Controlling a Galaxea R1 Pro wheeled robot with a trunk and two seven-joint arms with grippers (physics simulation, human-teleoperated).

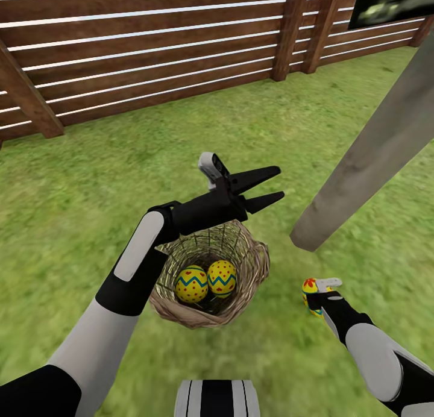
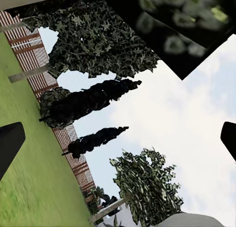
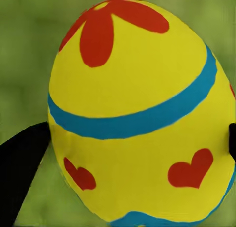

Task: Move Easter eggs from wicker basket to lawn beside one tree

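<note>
Right pincer, lower right: clenched on one egg beside the tree, for placing. Left pincer, centre: released above the wicker basket, two eggs remaining.

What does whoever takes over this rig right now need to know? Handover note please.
Left tool: open, empty, above the wicker basket.
Right tool: shut on one egg, low over the lawn by the tree trunk.
Basket: two eggs inside, zigzag egg and dotted egg.
Done: first egg out of the basket.
Left: set it down by the trunk, then move the other two there.
</note>
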